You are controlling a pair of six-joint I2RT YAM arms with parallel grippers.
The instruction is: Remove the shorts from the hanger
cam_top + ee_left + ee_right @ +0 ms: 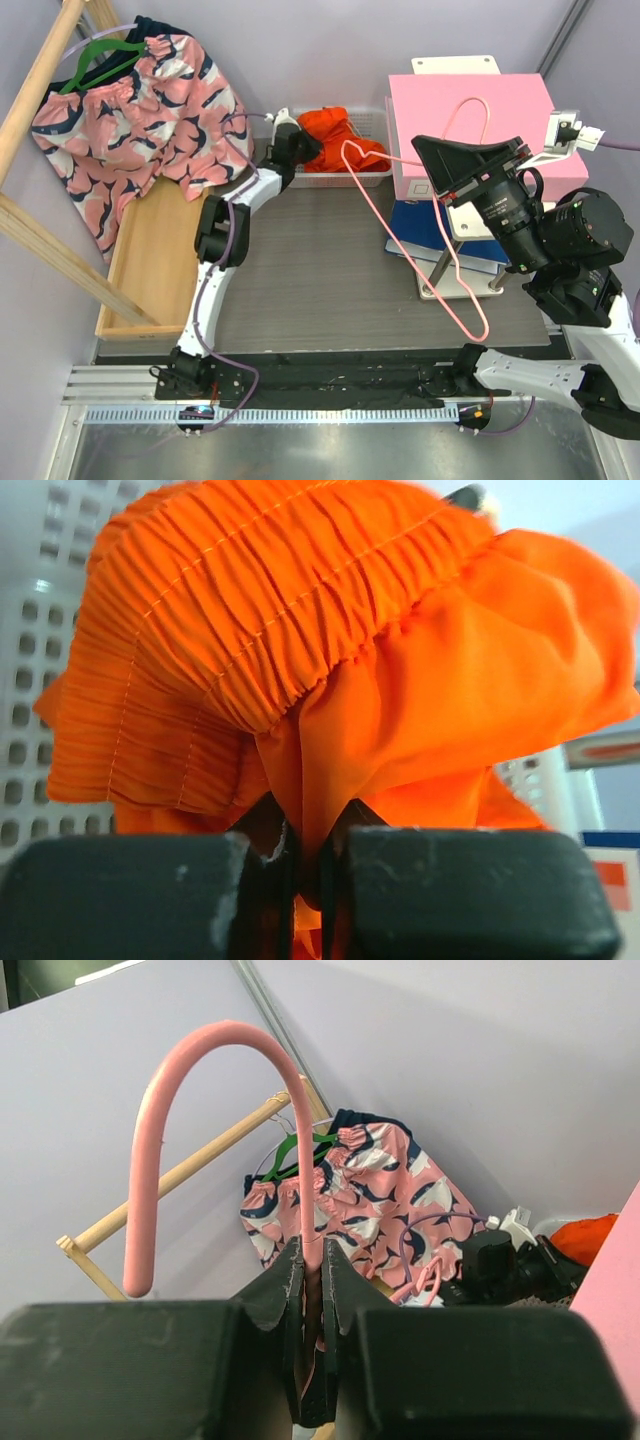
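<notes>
Left claw (305, 865) clenched on the orange shorts (300, 630) bunched in the far basket (372, 125), right claw (312, 1290) gripping the pink hanger (150, 1160) aloft at right, its tip overlapping the fabric: separation looks done.

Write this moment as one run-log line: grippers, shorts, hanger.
left gripper: shut on shorts | right gripper: shut on hanger | shorts: bunched at basket | hanger: corner overlapping shorts, release done

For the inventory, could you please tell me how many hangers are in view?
2. The pink hanger is held up at right by the right gripper; the green hanger hangs on the rack at far left, carrying patterned shorts. Others may be hidden.
</notes>
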